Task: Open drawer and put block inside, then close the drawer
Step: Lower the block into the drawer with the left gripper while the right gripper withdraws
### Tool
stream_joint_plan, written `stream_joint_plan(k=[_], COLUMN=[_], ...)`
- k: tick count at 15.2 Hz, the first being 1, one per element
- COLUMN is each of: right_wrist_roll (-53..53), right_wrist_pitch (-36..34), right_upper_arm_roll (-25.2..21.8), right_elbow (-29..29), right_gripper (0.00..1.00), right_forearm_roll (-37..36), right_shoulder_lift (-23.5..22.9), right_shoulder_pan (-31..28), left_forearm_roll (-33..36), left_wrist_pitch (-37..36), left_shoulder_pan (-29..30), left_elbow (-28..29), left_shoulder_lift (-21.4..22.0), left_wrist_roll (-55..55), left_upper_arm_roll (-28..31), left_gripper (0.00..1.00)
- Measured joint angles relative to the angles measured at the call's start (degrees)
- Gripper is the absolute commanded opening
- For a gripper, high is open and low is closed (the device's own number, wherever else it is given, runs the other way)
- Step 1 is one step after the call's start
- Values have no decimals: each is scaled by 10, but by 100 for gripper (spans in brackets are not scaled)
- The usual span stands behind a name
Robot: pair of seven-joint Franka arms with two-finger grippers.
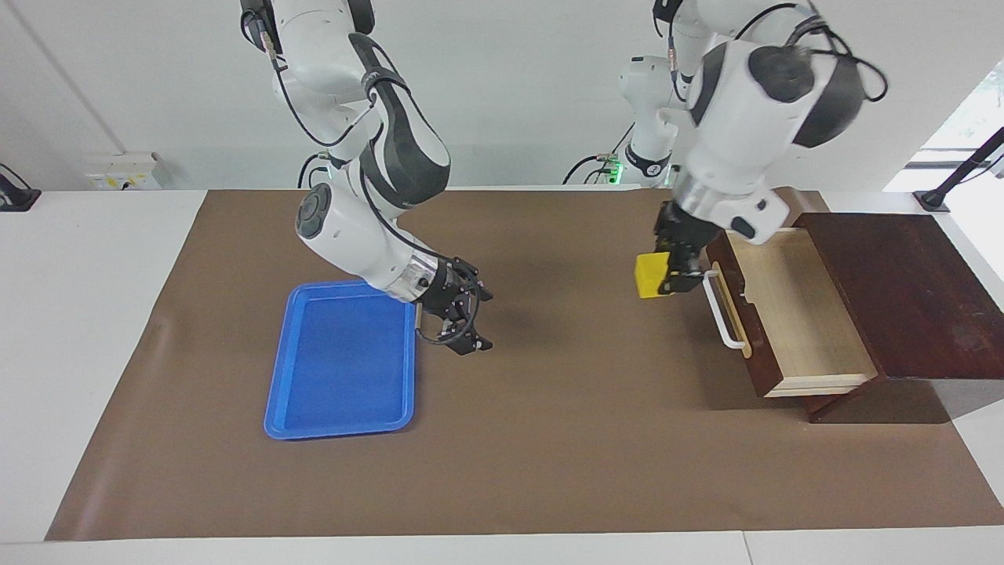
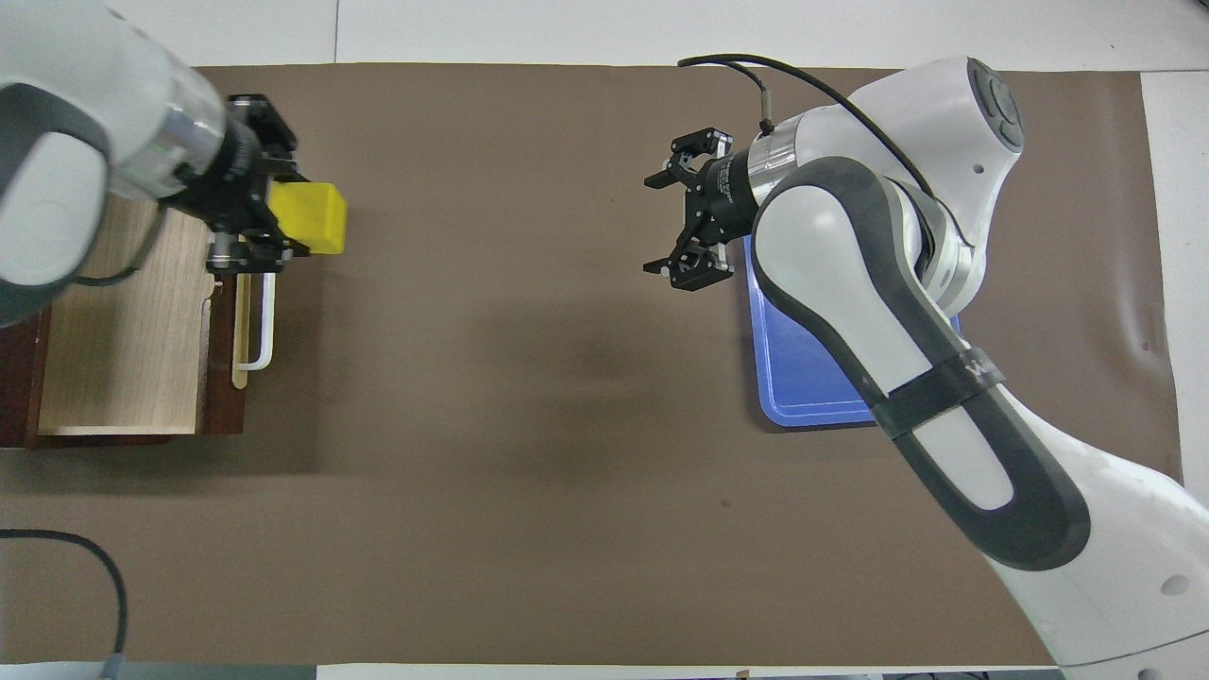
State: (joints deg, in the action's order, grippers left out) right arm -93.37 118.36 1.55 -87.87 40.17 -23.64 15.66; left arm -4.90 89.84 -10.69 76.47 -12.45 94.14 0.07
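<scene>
The yellow block [image 1: 649, 276] [image 2: 312, 219] hangs in the air in my left gripper [image 1: 668, 275] [image 2: 269, 222], which is shut on it. It is over the mat just in front of the drawer's white handle [image 1: 723, 310] [image 2: 266, 321]. The drawer [image 1: 800, 314] [image 2: 123, 331] stands pulled out of its dark wooden box [image 1: 902, 290], its pale interior bare. My right gripper [image 1: 469, 320] [image 2: 663, 225] is open with nothing in it, well above the mat beside the blue tray's edge.
A shallow blue tray [image 1: 341, 361] [image 2: 803, 378] lies toward the right arm's end of the table with nothing in it. A brown mat [image 1: 549, 439] covers the table. The right arm's forearm hides much of the tray in the overhead view.
</scene>
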Motion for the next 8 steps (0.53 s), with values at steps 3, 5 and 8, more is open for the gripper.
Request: stream_joint_plan(k=[3,5,8], right_wrist_roll=[7,40,143], right_wrist_pitch=[-43,-77,-127], right_upper_arm_roll=[-1,-2,-5], right_elbow=[21,37,46], right_gripper=[100,100,100], right_forearm_roll=[-34,-63,-97], right_shoulder_lift=[7,14,29], right_shoulder_pan=[-40,-68,-112], left_forearm_roll=[-11,-14,-14], left_wrist_pitch=[13,72,169], left_shoulder_pan=[121,162,167], left_elbow=[40,109,234], left_shoulder_lift=[21,37,62], left_wrist_roll=[-133,-180,-195], left_upper_arm_roll=[2,2,-5], left_gripper=[0,0,0])
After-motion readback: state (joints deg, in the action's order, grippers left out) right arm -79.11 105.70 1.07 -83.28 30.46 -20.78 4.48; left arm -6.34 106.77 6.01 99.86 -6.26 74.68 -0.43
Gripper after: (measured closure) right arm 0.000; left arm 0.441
